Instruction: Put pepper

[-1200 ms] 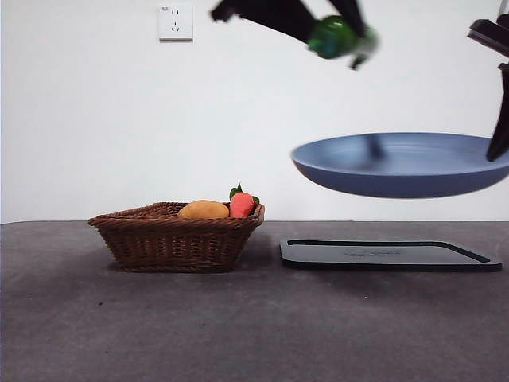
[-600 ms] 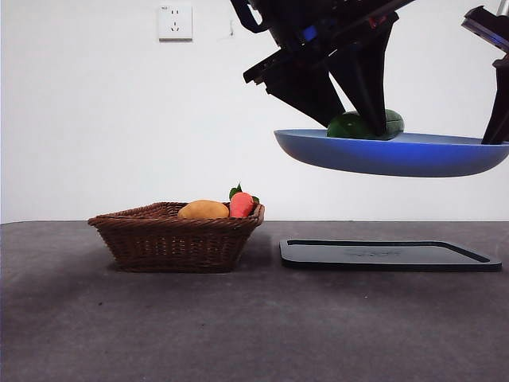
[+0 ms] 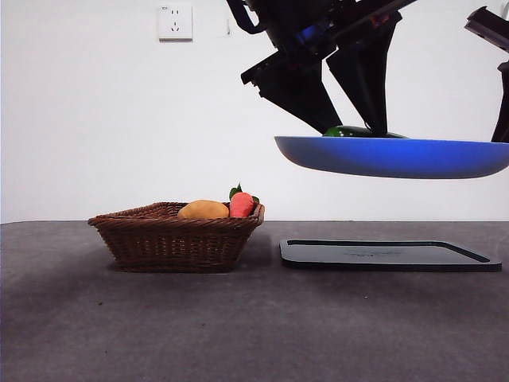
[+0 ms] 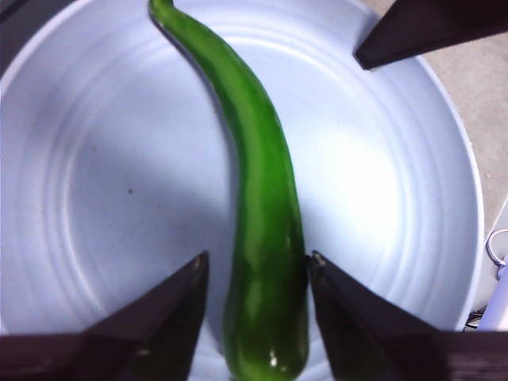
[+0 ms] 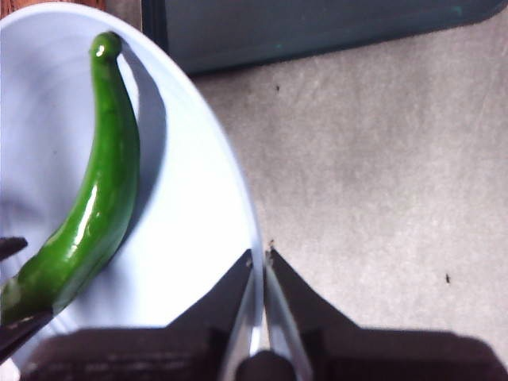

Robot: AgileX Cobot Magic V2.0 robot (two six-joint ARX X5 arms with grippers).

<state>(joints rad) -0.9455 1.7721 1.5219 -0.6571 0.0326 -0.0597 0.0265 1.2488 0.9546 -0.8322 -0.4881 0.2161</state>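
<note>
The long green pepper [image 4: 262, 198] lies flat in the blue plate [image 4: 119, 198], which hangs in the air above the table. In the front view only the pepper's top [image 3: 362, 131] shows over the plate's rim [image 3: 390, 157]. My left gripper [image 4: 258, 258] is open and reaches down into the plate. Its jaws stand on either side of the pepper's thick end, with a gap on one side. My right gripper [image 5: 259, 258] is shut on the plate's rim [image 5: 190, 238] and holds it up, with the pepper [image 5: 95, 206] beside it. At the front view's right edge, the right gripper [image 3: 501, 131] is a dark shape.
A wicker basket [image 3: 175, 239] stands on the table at the left, holding a yellow-orange fruit [image 3: 203, 210] and a red fruit with leaves [image 3: 241, 204]. A flat black tray [image 3: 390, 255] lies under the plate. A wall socket [image 3: 175, 21] is behind.
My left gripper came down over the plate with the pepper. The pepper, bulging above the rim half a second ago, now lies low in the plate.
</note>
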